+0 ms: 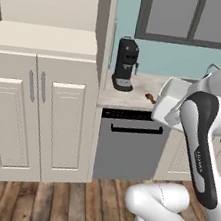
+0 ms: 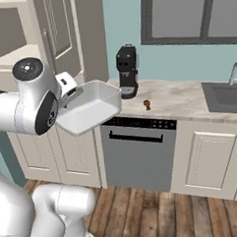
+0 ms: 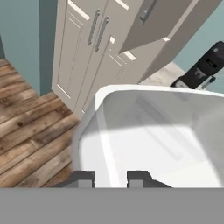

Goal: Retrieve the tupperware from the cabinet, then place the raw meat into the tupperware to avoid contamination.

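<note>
Gripping the rim of the tub [image 2: 90, 109], the claw [image 3: 111, 178] has one finger [image 3: 84, 178] outside the wall and one inside, closed on the near edge at the bottom of the hand view. The tub hangs in the air at centre left of the right base view, tilted, off the table [image 2: 183, 100] and just beside the coffee machine [image 2: 127, 71]. In the left base view it sits at centre right [image 1: 171, 99], partly behind the white arm. The meat [image 2: 147, 104] (a tiny reddish lump) lies on the table near the coffee machine, apart from the tub. The cabinet [image 1: 35, 116] fills the left of the left base view, lower doors shut.
</note>
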Available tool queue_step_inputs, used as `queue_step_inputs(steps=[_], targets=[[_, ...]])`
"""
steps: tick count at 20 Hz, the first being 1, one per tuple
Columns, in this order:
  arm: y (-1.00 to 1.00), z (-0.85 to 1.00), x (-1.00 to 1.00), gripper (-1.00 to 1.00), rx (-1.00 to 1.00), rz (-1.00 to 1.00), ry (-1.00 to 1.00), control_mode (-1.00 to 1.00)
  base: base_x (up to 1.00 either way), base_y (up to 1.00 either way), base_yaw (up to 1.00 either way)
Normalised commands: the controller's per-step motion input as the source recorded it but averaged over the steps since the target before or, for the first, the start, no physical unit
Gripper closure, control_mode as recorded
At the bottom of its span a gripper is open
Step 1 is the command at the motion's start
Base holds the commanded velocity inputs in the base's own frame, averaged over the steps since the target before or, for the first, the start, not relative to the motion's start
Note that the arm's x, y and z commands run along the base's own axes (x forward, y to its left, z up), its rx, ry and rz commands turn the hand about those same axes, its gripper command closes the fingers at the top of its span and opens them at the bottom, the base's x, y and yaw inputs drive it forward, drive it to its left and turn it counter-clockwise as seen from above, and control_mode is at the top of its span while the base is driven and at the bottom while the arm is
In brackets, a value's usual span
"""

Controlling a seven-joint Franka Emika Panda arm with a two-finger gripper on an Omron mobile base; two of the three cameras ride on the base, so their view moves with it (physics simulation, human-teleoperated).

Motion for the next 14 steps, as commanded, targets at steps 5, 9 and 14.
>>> queue_step_inputs(steps=[5, 9, 14], targets=[[0.00, 0.00, 0.00, 1.00, 0.00, 0.00, 0.00, 1.00, 0.18, -0.39, 0.00], [0.00, 0.00, 0.00, 1.00, 0.00, 0.00, 0.00, 1.00, 0.22, -0.42, 0.00], [0.00, 0.00, 0.00, 1.00, 0.00, 0.00, 0.00, 1.00, 0.29, -0.41, 0.00]])
